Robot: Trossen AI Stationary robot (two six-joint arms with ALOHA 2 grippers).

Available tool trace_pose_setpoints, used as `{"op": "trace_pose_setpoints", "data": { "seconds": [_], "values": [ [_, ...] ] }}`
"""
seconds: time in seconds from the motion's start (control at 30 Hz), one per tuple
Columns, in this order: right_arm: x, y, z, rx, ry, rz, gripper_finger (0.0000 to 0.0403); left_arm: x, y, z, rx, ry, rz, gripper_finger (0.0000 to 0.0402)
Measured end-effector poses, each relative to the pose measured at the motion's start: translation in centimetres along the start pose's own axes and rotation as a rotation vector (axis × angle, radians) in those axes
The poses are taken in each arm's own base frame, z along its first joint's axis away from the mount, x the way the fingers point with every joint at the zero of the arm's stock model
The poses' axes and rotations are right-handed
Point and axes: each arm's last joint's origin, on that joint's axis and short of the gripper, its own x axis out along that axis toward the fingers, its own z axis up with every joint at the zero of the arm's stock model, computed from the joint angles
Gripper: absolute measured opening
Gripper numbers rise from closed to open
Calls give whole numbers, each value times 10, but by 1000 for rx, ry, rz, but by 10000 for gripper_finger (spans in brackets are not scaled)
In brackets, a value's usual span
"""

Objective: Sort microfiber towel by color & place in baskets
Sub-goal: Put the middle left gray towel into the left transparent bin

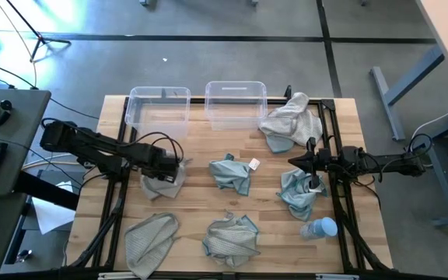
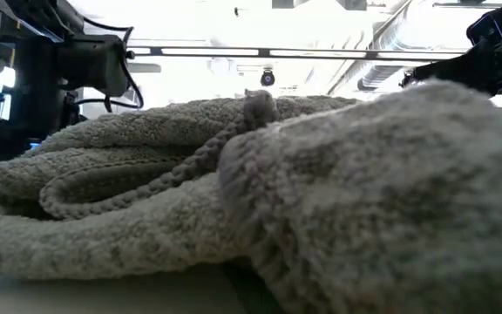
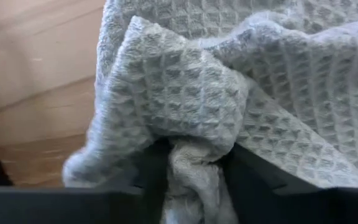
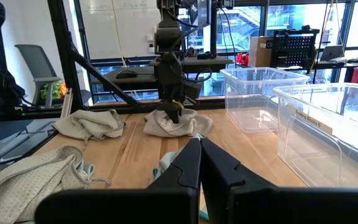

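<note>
My left gripper (image 1: 174,168) is shut on a light grey-beige towel (image 1: 162,184) lying left of the table's middle; its waffle weave fills the left wrist view (image 3: 194,165). My right gripper (image 1: 294,162) is shut and holds nothing; it hovers at the right side, well above a pale teal towel (image 1: 298,194). Another teal towel (image 1: 232,173) lies at the middle. A grey-beige towel (image 1: 292,120) is heaped at the far right, and two more (image 1: 150,237) (image 1: 230,239) lie near the front edge. Two transparent baskets (image 1: 159,109) (image 1: 236,103) stand at the far edge. My left gripper pinches a raised fold (image 3: 194,177) of the grey-beige towel between its two fingers (image 3: 151,171). It comes from above, pointing down, as the right wrist view shows (image 4: 174,109). The bunched cloth holds several layers. The rest of the towel (image 4: 176,124) lies slack on the table.
A small bluish plastic bottle (image 1: 320,228) lies near the front right corner. A small white tag (image 1: 253,164) sits beside the middle teal towel. A grey-beige towel (image 2: 251,201) close to the low camera blocks most of that view. Black frame rails (image 1: 334,132) run along the table's sides.
</note>
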Motion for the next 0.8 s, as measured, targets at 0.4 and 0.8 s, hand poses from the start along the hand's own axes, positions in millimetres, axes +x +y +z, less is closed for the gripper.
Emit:
{"op": "trace_pose_setpoints", "data": {
  "seconds": [0.4,0.8],
  "values": [
    [0,0,0,0,0,0,0,-68,-28,13,85,-109,-220,7],
    [0,0,0,0,0,0,0,-205,-41,23,252,-464,-381,2]
  ]
}}
